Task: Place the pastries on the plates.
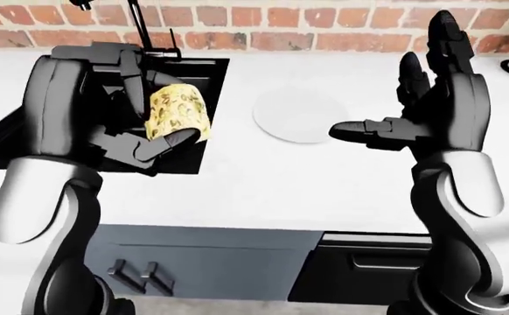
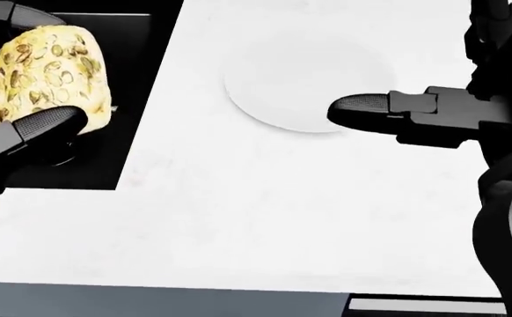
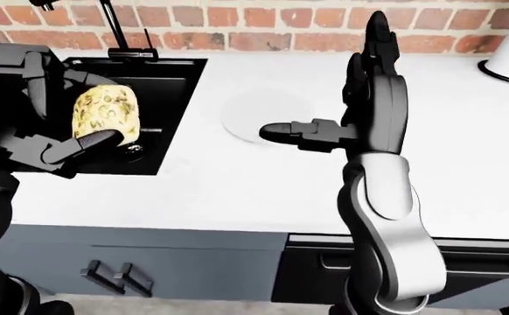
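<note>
The left hand (image 1: 154,141) is closed around a seed-studded pastry (image 1: 177,113), one finger pressed across its lower edge and others behind it, and holds it in the air over the black sink (image 1: 206,141) set into the white counter (image 1: 263,190). In the left-eye view the pale plate (image 1: 300,113) lies on the counter at about three o'clock from the pastry, apart from it, with the sink's rim between the two. The right hand (image 1: 412,111) is spread and empty, fingers pointing up and thumb jutting toward nine o'clock, hanging just beside the plate's three o'clock edge (in the head view its thumb tip overlaps the plate's rim, though whether it is above or touching I cannot tell). To do this carry well, I would judge that the left arm should travel sideways toward three o'clock at a level height, clear of the sink's rim, and stop over the plate's middle before lowering. The grip should loosen only once the pastry rests flat, and the right hand would be better drawn away toward three o'clock so it cannot knock the plate.
</note>
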